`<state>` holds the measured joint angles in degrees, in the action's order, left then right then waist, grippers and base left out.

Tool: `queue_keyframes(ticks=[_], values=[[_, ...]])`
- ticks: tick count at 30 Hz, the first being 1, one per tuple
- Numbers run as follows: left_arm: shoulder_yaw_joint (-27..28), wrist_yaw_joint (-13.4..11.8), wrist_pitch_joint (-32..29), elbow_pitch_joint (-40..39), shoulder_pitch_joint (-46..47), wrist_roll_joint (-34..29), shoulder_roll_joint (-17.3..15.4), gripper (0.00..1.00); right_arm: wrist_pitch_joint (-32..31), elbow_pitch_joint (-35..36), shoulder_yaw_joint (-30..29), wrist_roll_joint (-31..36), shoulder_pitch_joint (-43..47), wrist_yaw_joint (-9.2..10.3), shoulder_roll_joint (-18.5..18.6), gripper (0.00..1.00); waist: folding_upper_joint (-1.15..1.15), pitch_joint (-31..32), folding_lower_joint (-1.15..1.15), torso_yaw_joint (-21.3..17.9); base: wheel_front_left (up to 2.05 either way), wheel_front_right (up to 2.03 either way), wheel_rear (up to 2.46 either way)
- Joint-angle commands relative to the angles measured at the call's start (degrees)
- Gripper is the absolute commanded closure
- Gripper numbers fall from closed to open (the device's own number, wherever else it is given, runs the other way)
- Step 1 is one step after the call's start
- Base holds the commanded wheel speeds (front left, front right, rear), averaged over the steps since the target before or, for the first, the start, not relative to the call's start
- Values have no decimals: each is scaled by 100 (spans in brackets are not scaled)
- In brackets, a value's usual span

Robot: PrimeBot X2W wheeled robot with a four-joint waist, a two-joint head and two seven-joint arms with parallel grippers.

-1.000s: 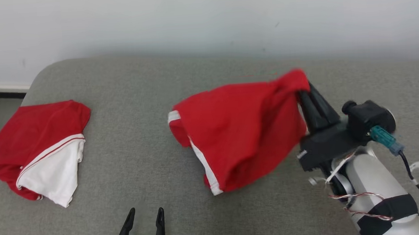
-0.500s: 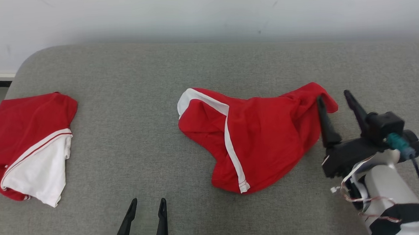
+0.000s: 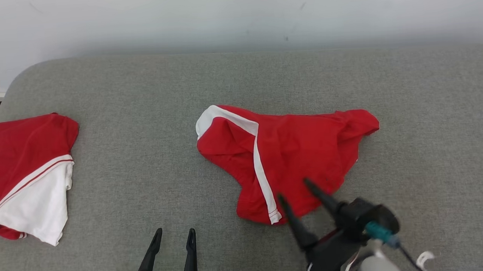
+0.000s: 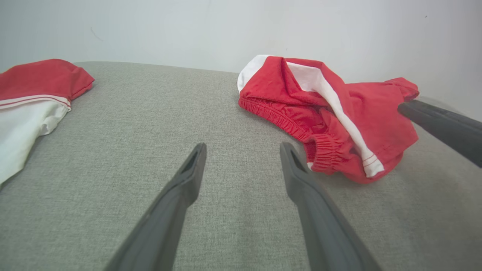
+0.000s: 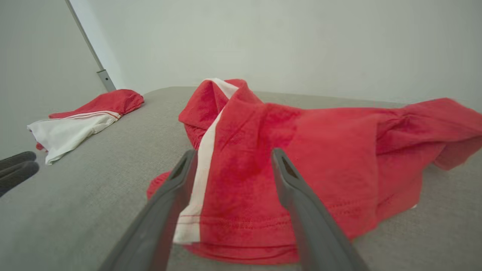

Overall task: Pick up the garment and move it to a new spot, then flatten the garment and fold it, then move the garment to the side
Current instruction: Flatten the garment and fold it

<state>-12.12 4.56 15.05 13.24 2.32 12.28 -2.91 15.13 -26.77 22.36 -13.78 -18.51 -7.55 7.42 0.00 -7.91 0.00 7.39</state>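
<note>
The garment point(image 3: 306, 148) is a pair of red shorts with a white side stripe, lying crumpled in the middle of the grey cushion point(image 3: 139, 130). It also appears in the left wrist view point(image 4: 339, 109) and close up in the right wrist view point(image 5: 331, 150). My right gripper point(image 3: 293, 189) hovers open over the garment's near hem, its fingers point(image 5: 177, 180) straddling the stripe with nothing held. My left gripper point(image 3: 175, 230) is open at the bottom, left of the garment and apart from it point(image 4: 244, 145).
A second red and white garment point(image 3: 23, 176) lies folded at the cushion's left end point(image 4: 30, 86). The cushion's rounded left edge point(image 3: 5, 101) drops off there. A pale wall point(image 3: 233, 13) runs along the back.
My right gripper opened and let go of the garment's right end, which dropped onto the cushion. The gripper then moved back to the garment's near hem. The head camera shifted a little.
</note>
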Motion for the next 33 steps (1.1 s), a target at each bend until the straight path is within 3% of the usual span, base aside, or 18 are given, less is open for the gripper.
queue_keyframes(ticks=[1,5,7,8,10,15,21,23,27,33], values=[[-12,13,20,19,24,32,2,0,2,-105,229,-137,100,12,-30,0,0,1,0,37,0,0,0],[-108,-12,20,12,30,72,2,0,1,-483,817,-393,-85,12,2,0,0,-27,0,202,0,0,0],[-102,-30,20,13,-1,75,2,0,2,-592,798,-404,-143,12,12,0,0,-37,0,256,0,0,0],[-82,-41,20,8,-20,80,2,0,2,-640,775,-388,-159,12,12,2,0,-42,0,274,0,0,0],[-38,-39,20,17,-75,80,2,0,2,-735,697,-316,-183,12,10,21,0,-40,0,293,0,0,0],[1,-45,20,52,-103,97,2,0,2,-902,642,-143,-155,12,8,32,0,-20,0,297,0,0,0],[-42,-48,20,39,-37,137,2,0,2,-1057,605,-98,-241,12,-7,67,0,-20,0,277,0,0,0],[-48,-57,20,35,-21,134,2,0,2,-1117,595,-78,-240,12,-17,100,0,-7,0,269,0,0,0],[40,-68,20,61,-107,92,2,0,2,-900,623,8,-269,12,66,100,0,79,0,200,0,0,0],[277,-41,20,144,-325,34,2,0,2,-118,194,209,10,12,561,100,0,340,0,-115,0,0,0]])
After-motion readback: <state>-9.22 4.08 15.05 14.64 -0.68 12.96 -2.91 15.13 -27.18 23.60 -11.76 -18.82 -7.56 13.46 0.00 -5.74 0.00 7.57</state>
